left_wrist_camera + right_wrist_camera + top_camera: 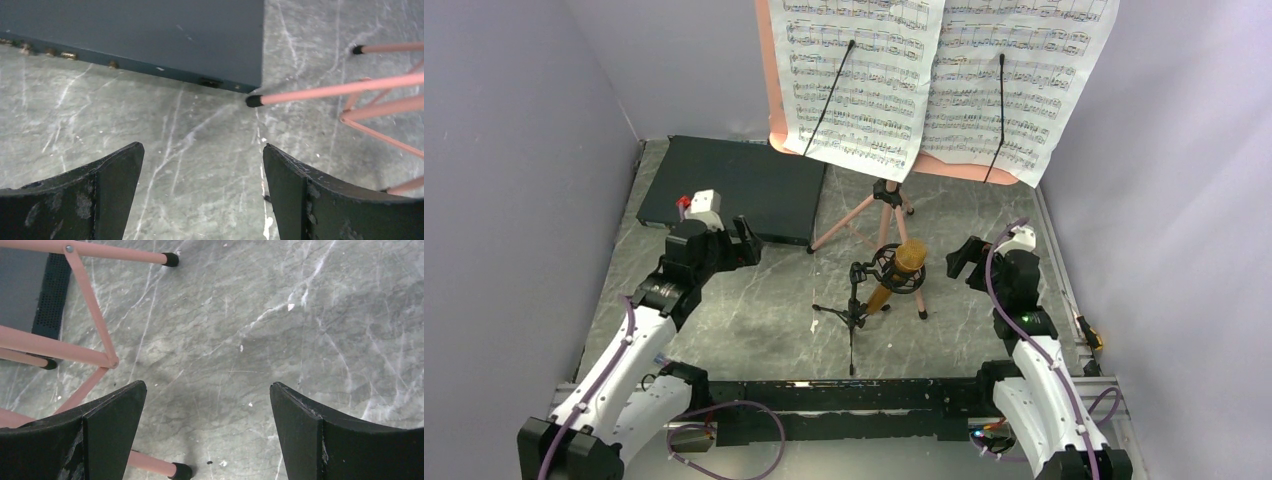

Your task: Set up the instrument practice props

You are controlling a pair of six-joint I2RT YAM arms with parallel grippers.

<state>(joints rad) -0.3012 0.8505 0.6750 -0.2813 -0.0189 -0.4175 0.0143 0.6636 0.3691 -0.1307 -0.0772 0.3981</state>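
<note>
On the grey marbled table [744, 325], a pink-copper music stand [887, 195] is seen set up at the rear centre, with two sheet-music pages [864, 70] pinned side by side on its desk by black wire arms. Just in front of it, a gold microphone [902, 268] is seated, tilted, in the ring mount of a small black tripod mic stand [854, 312]. The left gripper [746, 243] and right gripper [964, 258] are positioned on either side, jaws spread wide, with nothing held. A flat black box [734, 185] is seen at the rear left.

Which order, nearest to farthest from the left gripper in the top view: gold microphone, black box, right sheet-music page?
1. black box, just ahead of the left gripper
2. gold microphone, table centre
3. right sheet-music page, far back right
</note>
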